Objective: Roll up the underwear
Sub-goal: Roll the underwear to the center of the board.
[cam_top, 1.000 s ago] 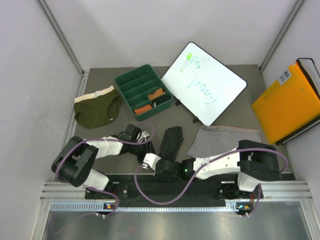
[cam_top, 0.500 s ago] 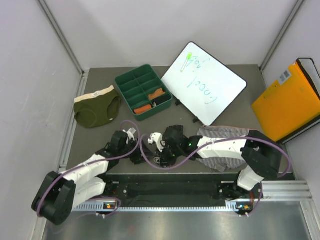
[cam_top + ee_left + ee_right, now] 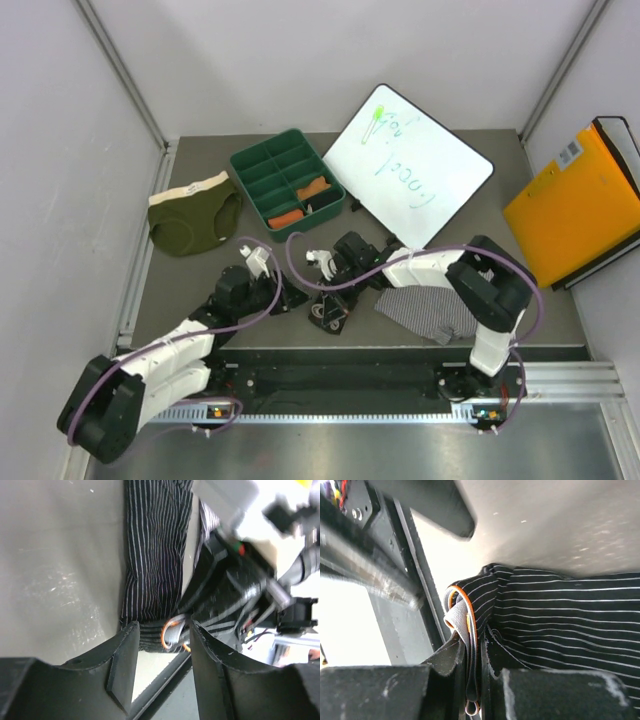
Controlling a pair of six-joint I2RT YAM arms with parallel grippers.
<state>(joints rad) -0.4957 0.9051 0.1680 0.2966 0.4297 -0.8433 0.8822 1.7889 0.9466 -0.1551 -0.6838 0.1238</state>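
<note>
Underwear [image 3: 545, 615], black pinstriped, sits between our jaws: right jaws clamped on its hem, left jaws apart just beside it. We reckon that thin pinch could slip and let it unroll.

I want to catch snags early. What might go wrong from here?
1. The right fingers pinch only the waistband of the black briefs; a pull may slip it free.
2. The left fingers stand open close beside the right ones, so moving in may knock them together.
3. The right arm reaches over the grey briefs and may drag them.
</note>
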